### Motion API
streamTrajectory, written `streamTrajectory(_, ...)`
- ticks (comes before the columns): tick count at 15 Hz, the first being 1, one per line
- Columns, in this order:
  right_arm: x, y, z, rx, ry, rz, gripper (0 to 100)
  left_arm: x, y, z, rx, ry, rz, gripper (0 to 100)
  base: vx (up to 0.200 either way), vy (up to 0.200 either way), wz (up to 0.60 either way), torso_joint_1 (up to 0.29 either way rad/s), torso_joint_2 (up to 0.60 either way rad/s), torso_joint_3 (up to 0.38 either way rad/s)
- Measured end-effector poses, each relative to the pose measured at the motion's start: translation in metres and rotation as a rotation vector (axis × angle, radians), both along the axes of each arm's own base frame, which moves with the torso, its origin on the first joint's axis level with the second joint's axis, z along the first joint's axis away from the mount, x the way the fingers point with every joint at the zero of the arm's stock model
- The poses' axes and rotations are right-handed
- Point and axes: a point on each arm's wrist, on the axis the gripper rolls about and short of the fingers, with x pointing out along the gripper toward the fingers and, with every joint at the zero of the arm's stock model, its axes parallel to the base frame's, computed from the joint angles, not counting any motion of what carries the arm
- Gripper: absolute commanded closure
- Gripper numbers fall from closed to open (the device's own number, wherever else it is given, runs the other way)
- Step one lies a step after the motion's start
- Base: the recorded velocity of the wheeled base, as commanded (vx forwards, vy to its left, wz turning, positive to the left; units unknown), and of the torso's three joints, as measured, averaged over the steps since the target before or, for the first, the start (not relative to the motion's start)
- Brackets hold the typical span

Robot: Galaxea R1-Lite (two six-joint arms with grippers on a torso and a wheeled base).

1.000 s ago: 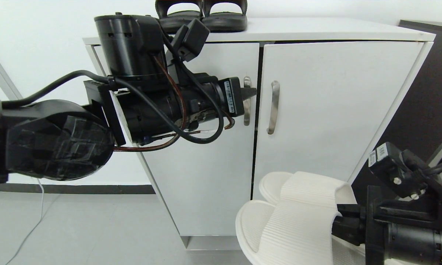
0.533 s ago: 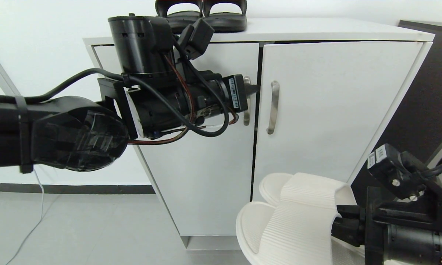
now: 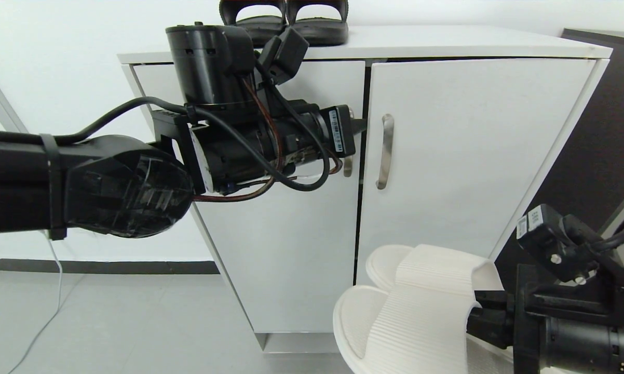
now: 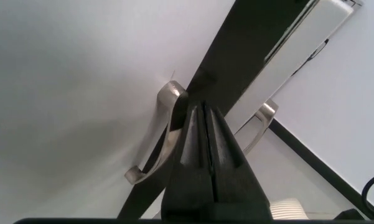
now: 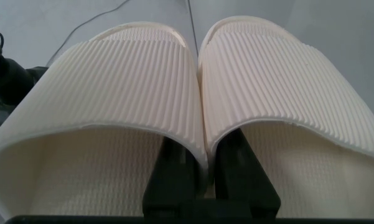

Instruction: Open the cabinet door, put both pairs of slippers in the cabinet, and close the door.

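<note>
- White cabinet (image 3: 473, 156) stands straight ahead with both doors closed or nearly so; a thin dark gap runs between them. Nothing can go inside until a door swings out, so I judge opening to be the step in hand.
- Left door (image 3: 291, 249) is the one being addressed, probably because the left arm can pull it out towards its own side.
- White slippers (image 3: 410, 306) hang as a pair low in front of the right door (image 3: 499, 104), toes pointing to the left. They seem parked there so they can go in once the way is open.
- Black slippers (image 3: 291, 23) sit side by side on the cabinet top near its front edge, above the left door. They are untouched, and look like the second pair to load.
- Right gripper (image 5: 205, 186) is clamped on the two inner strap edges of the white slippers where they meet. One pinch there carries both shoes at once.
- Left gripper (image 4: 202, 124) has its fingers pressed together with nothing between them. Its tip lies right at the left handle, near the gap, perhaps to hook behind the bar; I cannot tell whether it touches.
- Left handle (image 4: 150, 149) is a brushed metal bow mounted upright, close to the door's free edge.
</note>
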Motion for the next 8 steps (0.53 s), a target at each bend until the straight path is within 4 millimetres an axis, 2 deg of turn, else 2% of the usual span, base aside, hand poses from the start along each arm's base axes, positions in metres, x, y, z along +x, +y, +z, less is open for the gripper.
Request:
streamTrajectory(1,0.0,0.0,0.0,-0.001,0.001,0.002,100,0.0,0.0,0.001,-0.001,-0.001,0.0,100,0.0,0.0,0.0,0.0,0.0,0.0)
streamTrajectory(5,-0.003,0.001,-0.002,-0.013,0.012,0.016,100,0.0,0.0,0.002,-0.005,-0.006,0.005,100,-0.2,0.0,0.0,0.001,0.0,-0.002)
streamTrajectory(8,-0.015,-0.004,-0.012,-0.056,0.017,0.113,100,-0.001,-0.001,-0.005,0.006,0.012,0.0,100,-0.2,0.0,0.0,0.001,0.01,0.005)
